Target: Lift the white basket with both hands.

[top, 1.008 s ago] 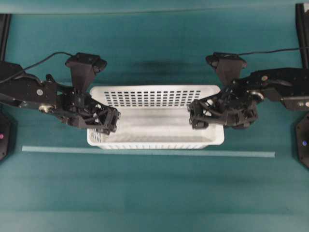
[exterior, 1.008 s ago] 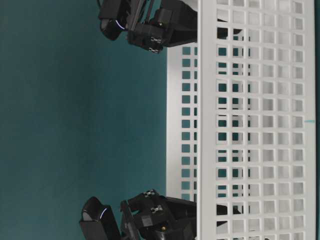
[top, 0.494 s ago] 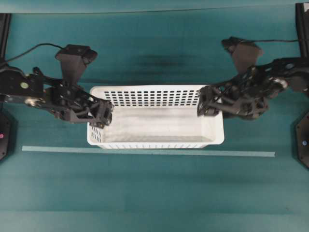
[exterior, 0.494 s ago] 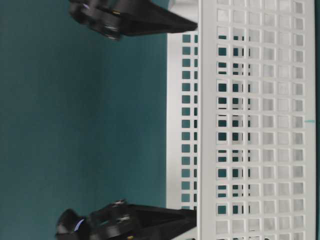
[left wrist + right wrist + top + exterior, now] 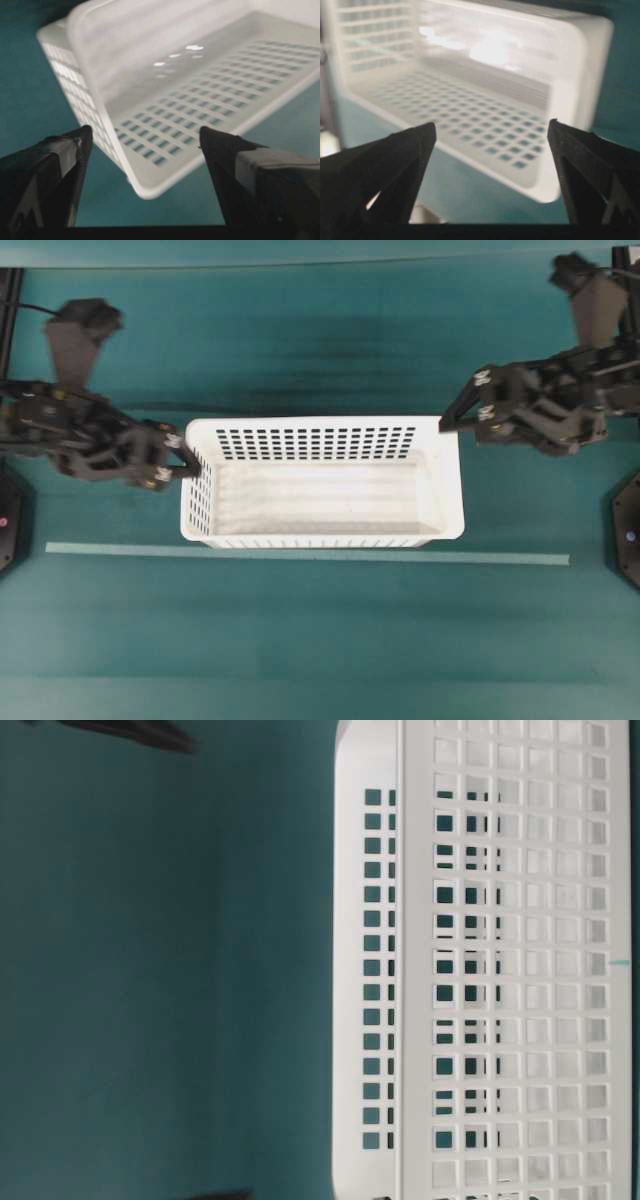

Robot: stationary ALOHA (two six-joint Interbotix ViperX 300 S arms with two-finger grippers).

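The white basket [image 5: 320, 424] stands on the teal table, long side across the overhead view, with nothing in it. My left gripper [image 5: 183, 457] hovers open just outside the basket's left end. In the left wrist view a corner of the basket rim [image 5: 148, 192] shows between the spread fingers of the left gripper [image 5: 145, 131], untouched. My right gripper [image 5: 456, 430] is open at the basket's far right corner. In the right wrist view the right gripper [image 5: 491, 124] frames the basket rim [image 5: 546, 193] without contact. The table-level view shows the basket's slotted wall [image 5: 500, 970].
A thin pale strip [image 5: 300, 556] runs across the table just in front of the basket. Black arm bases sit at the left edge [image 5: 8, 525] and right edge [image 5: 626, 540]. Dark frame posts stand at the back corners.
Both grippers have pulled outward from over the basket's ends, left gripper leftward and right gripper rightward and back. The basket has not moved.
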